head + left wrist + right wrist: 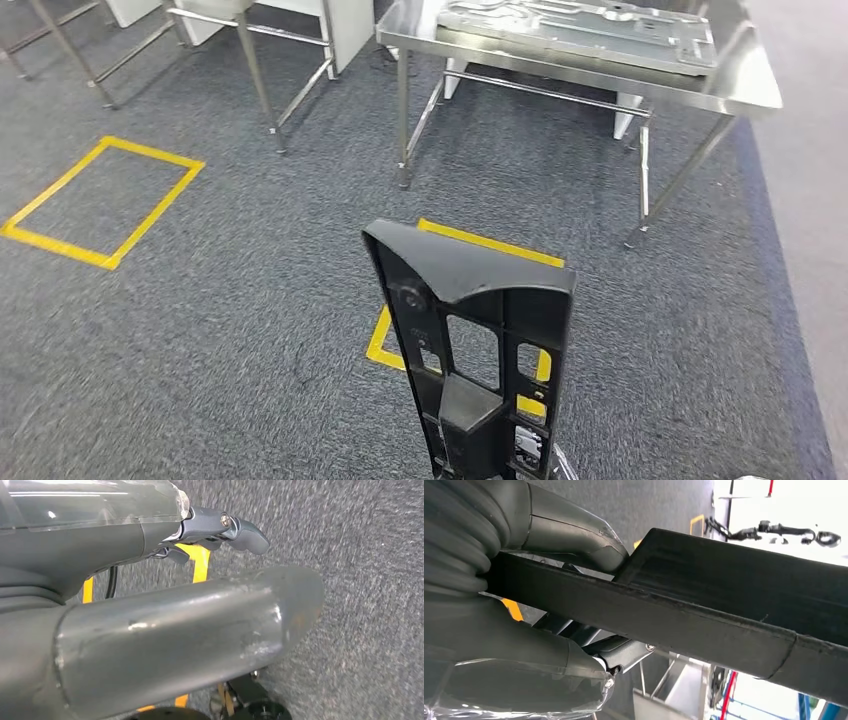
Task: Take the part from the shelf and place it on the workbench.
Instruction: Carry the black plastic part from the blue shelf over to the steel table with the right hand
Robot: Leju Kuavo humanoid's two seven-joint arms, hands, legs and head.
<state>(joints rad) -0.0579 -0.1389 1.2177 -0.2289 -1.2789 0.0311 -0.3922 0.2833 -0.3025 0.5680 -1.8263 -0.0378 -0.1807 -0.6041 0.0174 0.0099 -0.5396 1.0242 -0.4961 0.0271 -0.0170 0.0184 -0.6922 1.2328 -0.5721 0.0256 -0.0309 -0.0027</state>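
part (470, 340), black plastic bracket with cutouts, stands upright low in the head view over grey carpet (250, 300) and a yellow tape square (385, 345). right hand (524, 605) grips its lower end, thumb on one face and fingers on the other, closed on the edge. left hand (165, 605) hangs over the carpet holding nothing, fingers (245, 532) loosely extended, apart. steel workbench (740, 95) stands ahead, well apart from the part, with a grey metal panel (590, 30) lying on it.
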